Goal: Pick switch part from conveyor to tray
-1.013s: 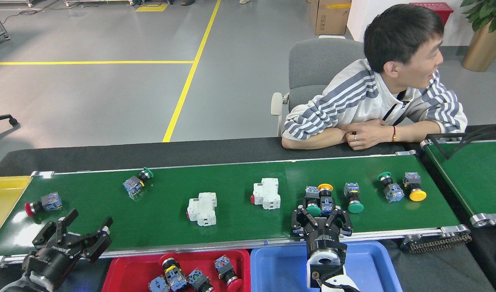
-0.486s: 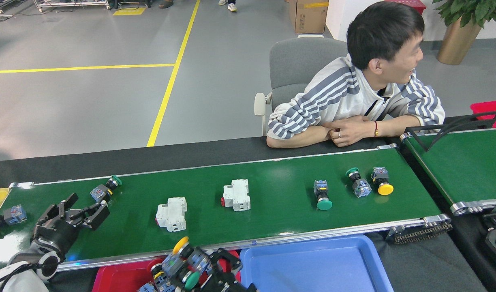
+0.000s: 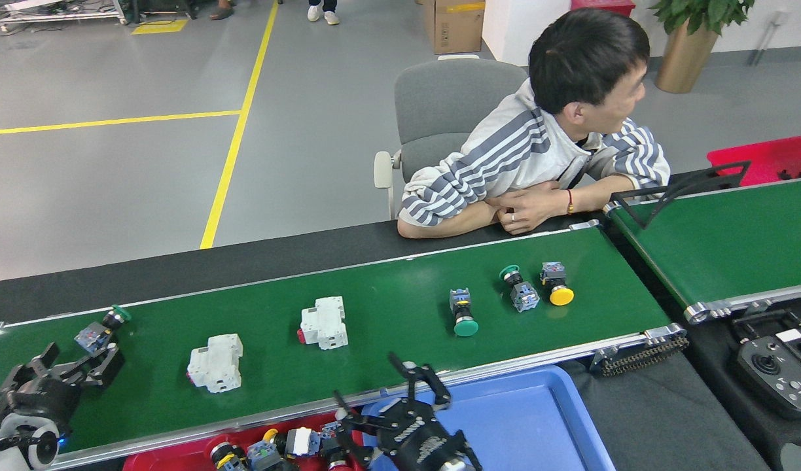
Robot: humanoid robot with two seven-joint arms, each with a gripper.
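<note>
The conveyor (image 3: 400, 301) runs across the head view as a long green belt. On it lie a green-capped switch part (image 3: 103, 329) at the far left, two white breakers (image 3: 215, 362) (image 3: 323, 322), and three push-button switch parts towards the right: green (image 3: 464, 312), green-capped (image 3: 519, 288) and yellow (image 3: 556, 285). My left gripper (image 3: 80, 365) is open just below the far-left switch part, holding nothing. My right gripper (image 3: 384, 405) is open and empty above the seam between the red tray (image 3: 153, 462) and the blue tray (image 3: 525, 418). Several switch parts (image 3: 269, 451) lie in the red tray.
A person (image 3: 538, 163) in a striped jacket leans folded arms on the table's far edge, near the belt's right end. A second green belt (image 3: 721, 242) stands at the right, with a red bin (image 3: 767, 157) behind it. A black controller (image 3: 780, 360) lies at the lower right.
My right gripper carried two push-button switches off the belt to the red tray and opened, leaving them there. My left gripper moved down towards the far-left switch. The view swung right.
</note>
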